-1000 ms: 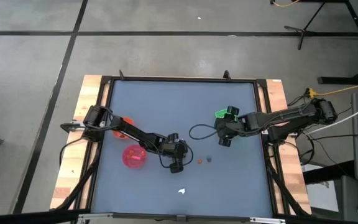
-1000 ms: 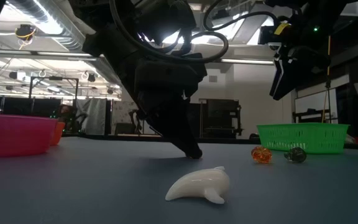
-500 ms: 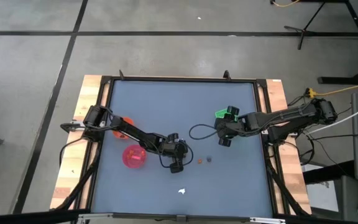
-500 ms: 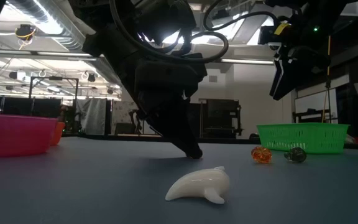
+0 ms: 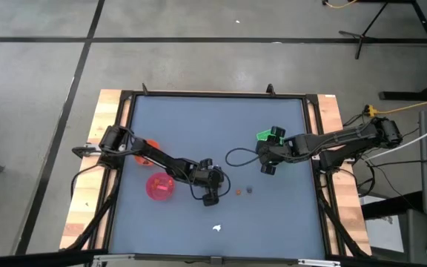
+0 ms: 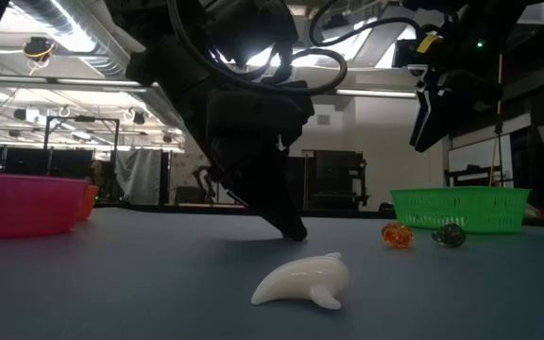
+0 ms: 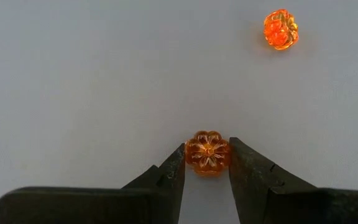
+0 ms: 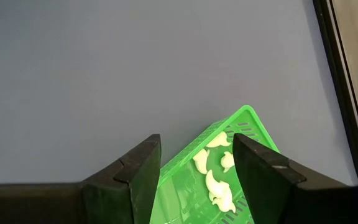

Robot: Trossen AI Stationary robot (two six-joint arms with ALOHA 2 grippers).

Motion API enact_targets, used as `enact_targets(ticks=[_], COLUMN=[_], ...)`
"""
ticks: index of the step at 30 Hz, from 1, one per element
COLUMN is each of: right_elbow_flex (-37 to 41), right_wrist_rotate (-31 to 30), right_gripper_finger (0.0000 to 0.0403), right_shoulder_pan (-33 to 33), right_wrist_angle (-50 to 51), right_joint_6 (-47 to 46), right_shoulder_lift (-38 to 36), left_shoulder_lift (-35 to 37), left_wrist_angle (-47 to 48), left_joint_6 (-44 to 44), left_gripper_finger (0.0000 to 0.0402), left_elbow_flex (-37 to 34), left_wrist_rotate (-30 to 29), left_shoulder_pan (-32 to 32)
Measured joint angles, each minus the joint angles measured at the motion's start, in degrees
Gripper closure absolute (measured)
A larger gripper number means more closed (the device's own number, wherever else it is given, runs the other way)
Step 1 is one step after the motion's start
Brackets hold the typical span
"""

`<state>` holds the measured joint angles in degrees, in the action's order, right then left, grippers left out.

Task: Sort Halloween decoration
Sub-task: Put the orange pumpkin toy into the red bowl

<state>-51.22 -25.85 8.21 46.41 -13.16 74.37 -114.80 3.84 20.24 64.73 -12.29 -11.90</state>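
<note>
A small orange pumpkin-shaped piece (image 7: 207,152) of the Halloween decoration lies on the blue table between the fingertips of my left gripper (image 5: 222,187), which is shut on it. A second orange piece (image 7: 281,28) and a dark roundish piece (image 5: 249,190) rest on the table just to its right. A white irregular piece (image 6: 302,280) lies near the front edge. My right gripper (image 8: 196,149) hangs open above the green tray (image 8: 229,174), which holds several white pieces. My left gripper pinches the orange piece by its two opposite sides (image 7: 190,155) between its fingertips (image 7: 174,169). The fingers slant down from the table's left. The piece sits on the table with its top face up.
A pink bowl (image 5: 160,186) and an orange bowl (image 5: 145,152) stand at the left, beside my left arm. The green tray (image 5: 264,136) is right of centre. A dark cable loop (image 5: 237,157) hangs above the table between the arms.
</note>
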Motion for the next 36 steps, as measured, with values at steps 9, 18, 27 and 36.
enact_targets(ticks=[9, 18, 27, 36], right_elbow_flex=[-0.02, -0.02, -0.02, -0.02], right_wrist_rotate=[0.00, 0.00, 0.00, 3.32], right_gripper_finger=[0.0203, 0.0203, 0.0203, 0.0203], right_shoulder_pan=[0.01, 0.01, 0.00, 0.02], right_wrist_angle=[-0.04, -0.04, -0.05, -0.14], right_joint_6=[0.01, 0.01, 0.01, -0.01], right_shoulder_lift=[0.02, 0.02, 0.02, 0.02], left_shoulder_lift=[2.43, 8.29, 19.17, 22.99], left_wrist_angle=[0.54, 6.77, 26.15, 47.50], left_joint_6=[0.20, 0.37, 5.79, 17.92], left_gripper_finger=[0.0314, 0.0314, 0.0314, 0.0314], left_elbow_flex=[-0.07, -0.05, -0.04, -0.02], left_wrist_rotate=[-0.26, 3.19, 6.43, 6.49], left_shoulder_pan=[0.06, 0.00, -1.85, -8.03])
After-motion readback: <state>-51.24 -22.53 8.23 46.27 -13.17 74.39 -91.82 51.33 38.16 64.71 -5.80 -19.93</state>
